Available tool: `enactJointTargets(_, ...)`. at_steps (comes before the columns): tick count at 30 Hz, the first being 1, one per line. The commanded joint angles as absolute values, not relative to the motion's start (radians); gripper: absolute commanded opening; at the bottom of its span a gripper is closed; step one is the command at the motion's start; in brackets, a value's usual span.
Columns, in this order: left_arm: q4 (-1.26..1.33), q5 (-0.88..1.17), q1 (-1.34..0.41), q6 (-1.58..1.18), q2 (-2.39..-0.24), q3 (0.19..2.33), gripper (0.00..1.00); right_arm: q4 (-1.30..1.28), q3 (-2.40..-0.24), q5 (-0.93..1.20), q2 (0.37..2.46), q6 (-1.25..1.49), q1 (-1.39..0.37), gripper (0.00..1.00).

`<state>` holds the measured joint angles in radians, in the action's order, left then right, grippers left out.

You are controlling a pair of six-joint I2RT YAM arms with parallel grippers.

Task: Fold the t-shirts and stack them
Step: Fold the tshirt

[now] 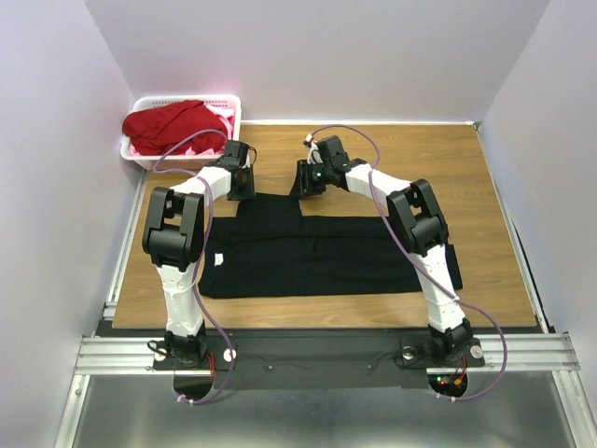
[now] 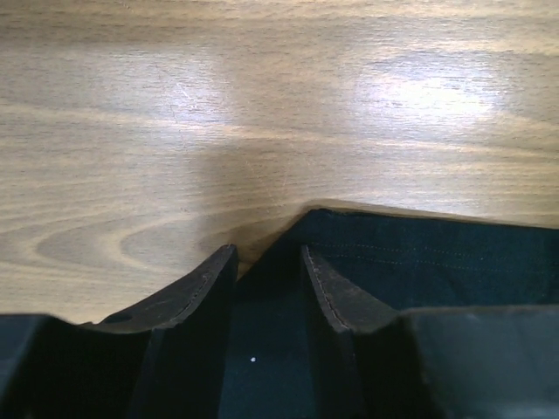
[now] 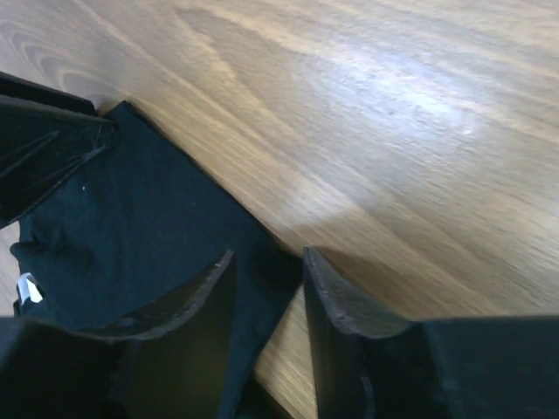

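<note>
A white slotted basket (image 1: 149, 101) stands at the far left corner of the worktop (image 1: 448, 168). A red t-shirt (image 1: 177, 126) is heaped in it, with a pink one (image 1: 224, 116) showing under it at the rim. The black t-shirt (image 1: 308, 257) lies spread flat on the middle of the worktop, with a narrower part reaching toward the far side.

The left claw (image 1: 241, 183) is down at the far left corner of that part. In the left wrist view its fingers stand a little apart, with the cloth's edge (image 2: 437, 262) in the gap. I cannot tell whether it is pinched.

The right claw (image 1: 306, 179) is at the far right corner, just as narrowly parted. The black cloth (image 3: 131, 218) runs in between its fingers, and one finger (image 3: 196, 301) lies over the cloth.
</note>
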<state>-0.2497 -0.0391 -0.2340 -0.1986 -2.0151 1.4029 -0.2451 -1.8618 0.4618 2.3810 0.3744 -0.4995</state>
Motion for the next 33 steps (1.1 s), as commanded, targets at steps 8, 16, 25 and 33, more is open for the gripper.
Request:
enactJointTargets(8,-0.241,-0.014,-0.238,-0.193,-1.994,1.390,0.14,-0.252,-1.862,0.472,2.392,0.374,-0.526,0.09)
enactJointTargets(16,-0.255,-0.008,-0.238,-0.201,-1.875,1.382,0.00,-0.252,-1.861,0.479,2.338,0.362,-0.526,0.00)
enactJointTargets(25,-0.333,0.041,-0.241,-0.242,-1.672,1.270,0.00,-0.252,-1.781,0.511,2.185,0.351,-0.526,0.01)
enactJointTargets(33,-0.397,0.129,-0.247,-0.307,-1.479,1.077,0.00,-0.262,-1.602,0.595,2.051,0.370,-0.546,0.01)
